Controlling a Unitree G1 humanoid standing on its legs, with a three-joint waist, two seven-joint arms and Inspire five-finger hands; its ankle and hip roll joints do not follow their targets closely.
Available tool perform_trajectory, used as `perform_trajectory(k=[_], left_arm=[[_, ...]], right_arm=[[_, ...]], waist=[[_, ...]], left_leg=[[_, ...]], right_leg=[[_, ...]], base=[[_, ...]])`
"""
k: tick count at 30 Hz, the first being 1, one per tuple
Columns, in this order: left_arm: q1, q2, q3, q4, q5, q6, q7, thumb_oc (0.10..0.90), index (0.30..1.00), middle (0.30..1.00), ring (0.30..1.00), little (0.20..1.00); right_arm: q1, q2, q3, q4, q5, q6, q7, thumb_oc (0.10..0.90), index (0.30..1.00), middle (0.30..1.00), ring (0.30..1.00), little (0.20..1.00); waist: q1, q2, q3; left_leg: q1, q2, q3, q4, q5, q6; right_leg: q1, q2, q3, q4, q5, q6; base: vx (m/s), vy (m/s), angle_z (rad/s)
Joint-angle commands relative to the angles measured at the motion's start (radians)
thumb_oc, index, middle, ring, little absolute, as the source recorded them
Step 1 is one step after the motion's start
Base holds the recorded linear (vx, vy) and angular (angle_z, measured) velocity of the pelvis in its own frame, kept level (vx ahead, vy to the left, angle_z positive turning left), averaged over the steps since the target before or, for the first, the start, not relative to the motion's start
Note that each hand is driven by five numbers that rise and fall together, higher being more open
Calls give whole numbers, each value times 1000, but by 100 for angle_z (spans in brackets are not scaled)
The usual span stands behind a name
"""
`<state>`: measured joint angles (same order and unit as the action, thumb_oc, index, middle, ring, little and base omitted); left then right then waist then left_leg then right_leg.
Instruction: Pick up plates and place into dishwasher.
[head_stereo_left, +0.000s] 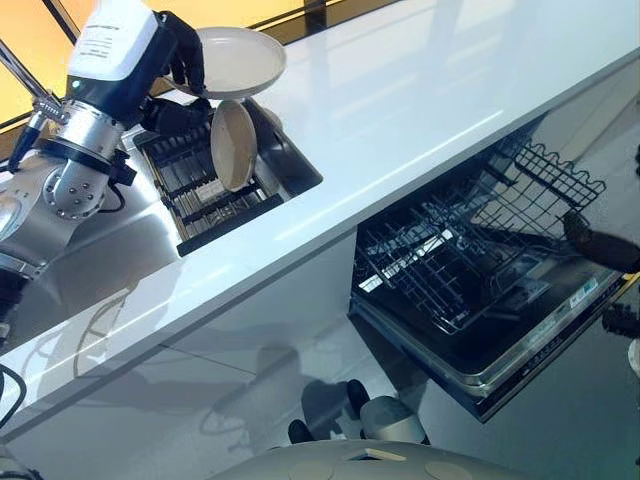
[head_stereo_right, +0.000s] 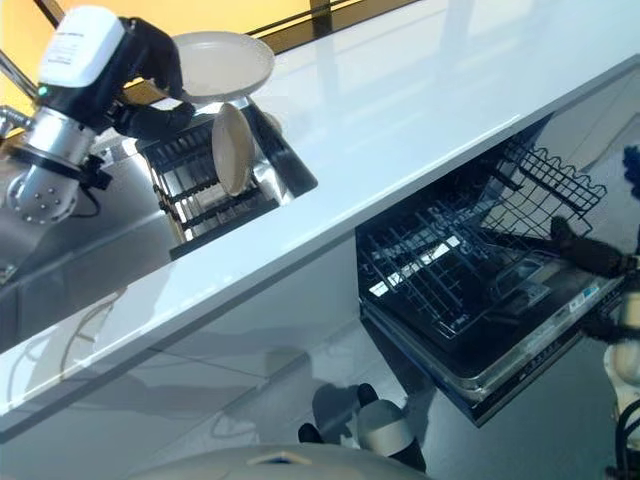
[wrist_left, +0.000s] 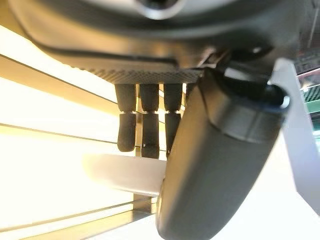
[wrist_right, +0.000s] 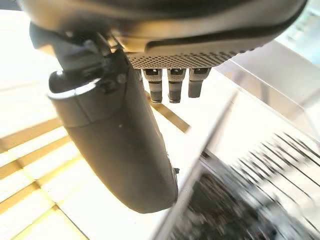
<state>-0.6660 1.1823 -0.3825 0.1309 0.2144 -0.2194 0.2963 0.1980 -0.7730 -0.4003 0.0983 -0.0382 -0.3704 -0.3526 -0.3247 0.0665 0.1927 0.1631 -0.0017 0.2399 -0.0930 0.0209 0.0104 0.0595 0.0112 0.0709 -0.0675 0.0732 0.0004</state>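
A round cream-white ceramic plate (head_stereo_left: 238, 60) is held up in the air at about 11 o'clock of the head views, above the far end of the sink. The left hand (head_stereo_left: 183, 55) clamps it at its rim: the dark fingers (wrist_left: 142, 132) curl over the top of the plate and the thumb (wrist_left: 215, 165) presses from the other side, as the left wrist view shows. The plate lies nearly flat, its face turned up.

Just below it, a second round cream-white plate (head_stereo_left: 233, 145) stands on its edge in the dark wire dish rack (head_stereo_left: 200, 185), which sits inside the stainless steel sink (head_stereo_left: 290, 160). The two plates look apart from each other, but the gap is small.

The long glossy white countertop (head_stereo_left: 420, 110) runs from 8 o'clock to 2 o'clock across the views. Under it, at about 4 o'clock, the dishwasher (head_stereo_left: 520, 340) is open, and its black wire lower rack (head_stereo_left: 450, 255) is pulled out over the lowered door. No plate shows in this rack.

The right hand (head_stereo_right: 590, 250) shows at 3 o'clock, near the outer edge of the pulled-out rack. In the right wrist view its fingers (wrist_right: 172, 85) hang relaxed and its thumb (wrist_right: 120, 145) is straight, so the hand is loose and holds nothing.
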Motion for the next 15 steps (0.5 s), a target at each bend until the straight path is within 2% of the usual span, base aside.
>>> perform_trajectory(k=[1, 5, 9, 12, 14, 15], left_arm=[[-169, -9, 96, 24, -72, -5, 44, 100, 300, 300, 300, 200], [-181, -53, 83, -4, -108, -8, 9, 100, 300, 300, 300, 200], [-174, -102, 82, -9, -132, -30, -14, 100, 300, 300, 300, 200], [-174, -156, 79, -21, -168, -42, -42, 100, 300, 300, 300, 200], [-173, -159, 80, -22, -168, -43, -42, 100, 300, 300, 300, 200], [-173, -174, 78, -25, -165, -49, -45, 100, 300, 300, 300, 200]], right_arm=[[-104, -186, -107, -86, -50, -75, -97, 800, 900, 900, 900, 900], [-187, -238, -83, -143, -49, -75, -105, 800, 900, 900, 900, 900], [-265, -241, -40, -175, -32, -83, -104, 800, 900, 900, 900, 900], [-349, -234, 23, -195, -63, -98, -32, 800, 900, 900, 900, 900], [-355, -234, 29, -195, -65, -98, -26, 800, 900, 900, 900, 900], [-377, -236, 55, -198, -76, -98, 9, 800, 900, 900, 900, 900]], waist=[[31, 6, -131], [51, 1, -139], [65, -2, -145], [79, -5, -147], [79, -5, -146], [85, -7, -147]], left_leg=[[-1, -44, -48, 16, -99, 14], [0, -45, -60, 19, -101, 15], [1, -45, -68, 23, -102, 15], [0, -45, -78, 27, -102, 15], [-1, -45, -79, 27, -102, 14], [-2, -45, -83, 27, -101, 14]], right_leg=[[-20, 43, -24, 92, -106, 94], [-13, 45, -26, 88, -106, 92], [-6, 45, -29, 85, -107, 89], [-2, 44, -33, 84, -108, 87], [-1, 44, -33, 84, -108, 87], [-1, 43, -35, 83, -108, 86]], base=[[0, 0, 0], [0, 0, 0], [0, 0, 0], [0, 0, 0], [0, 0, 0], [-14, -3, 5]])
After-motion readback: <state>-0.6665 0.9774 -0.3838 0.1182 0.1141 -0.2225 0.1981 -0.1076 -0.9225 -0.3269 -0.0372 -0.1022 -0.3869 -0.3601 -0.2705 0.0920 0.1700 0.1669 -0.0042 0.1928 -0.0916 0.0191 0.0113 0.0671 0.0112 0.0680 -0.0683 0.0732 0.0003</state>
